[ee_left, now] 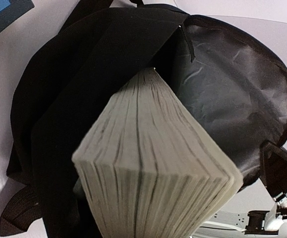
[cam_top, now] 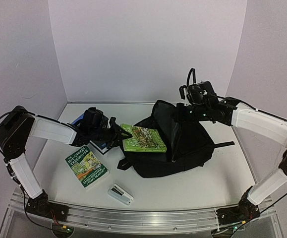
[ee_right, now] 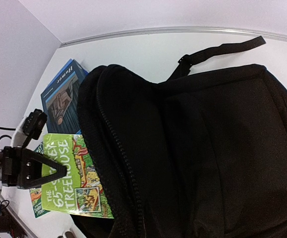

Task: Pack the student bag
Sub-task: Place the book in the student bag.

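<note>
The student bag (cam_top: 185, 146) is a large black backpack lying in the middle of the table, and its front flap (cam_top: 169, 121) is held up. My right gripper (cam_top: 182, 112) is at the top of that flap and is shut on it. Its fingers are lost in black fabric in the right wrist view. My left gripper (cam_top: 114, 133) is shut on a green "Treehouse" book (cam_top: 144, 139) and holds it at the bag's left opening, with one end over the rim. In the left wrist view the book's page edges (ee_left: 153, 168) point into the bag's grey lining (ee_left: 232, 99).
A second green book (cam_top: 86, 166) lies at the front left. A blue book (cam_top: 79, 120) lies under my left arm, and it also shows in the right wrist view (ee_right: 61, 96). A small white stapler-like object (cam_top: 120, 194) lies near the front edge. A bag strap (cam_top: 223, 144) trails to the right.
</note>
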Controlling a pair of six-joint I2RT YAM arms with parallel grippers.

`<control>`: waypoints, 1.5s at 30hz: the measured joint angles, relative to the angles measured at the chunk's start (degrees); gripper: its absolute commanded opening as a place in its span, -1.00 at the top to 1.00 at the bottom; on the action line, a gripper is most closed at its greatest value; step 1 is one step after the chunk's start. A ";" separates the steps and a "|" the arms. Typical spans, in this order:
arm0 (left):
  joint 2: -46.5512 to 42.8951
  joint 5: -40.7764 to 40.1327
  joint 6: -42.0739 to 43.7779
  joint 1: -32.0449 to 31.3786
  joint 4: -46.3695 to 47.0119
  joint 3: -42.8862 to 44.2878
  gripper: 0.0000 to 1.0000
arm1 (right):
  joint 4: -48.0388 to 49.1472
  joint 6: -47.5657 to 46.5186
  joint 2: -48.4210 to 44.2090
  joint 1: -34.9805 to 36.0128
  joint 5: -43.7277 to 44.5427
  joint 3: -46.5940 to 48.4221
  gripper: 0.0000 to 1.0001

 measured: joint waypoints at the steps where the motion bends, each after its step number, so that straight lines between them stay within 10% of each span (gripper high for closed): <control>1: 0.92 -0.17 -0.17 -0.11 0.42 0.66 0.99 | 0.07 0.04 0.00 0.00 -0.09 0.00 1.00; 35: 30.82 -6.91 -1.77 -10.47 13.73 28.48 0.98 | 12.55 6.62 -1.22 0.72 -7.26 -6.01 1.00; 45: 33.14 -6.25 1.05 -10.47 8.83 33.22 -0.05 | 13.68 6.99 -3.54 0.76 -3.48 -9.31 1.00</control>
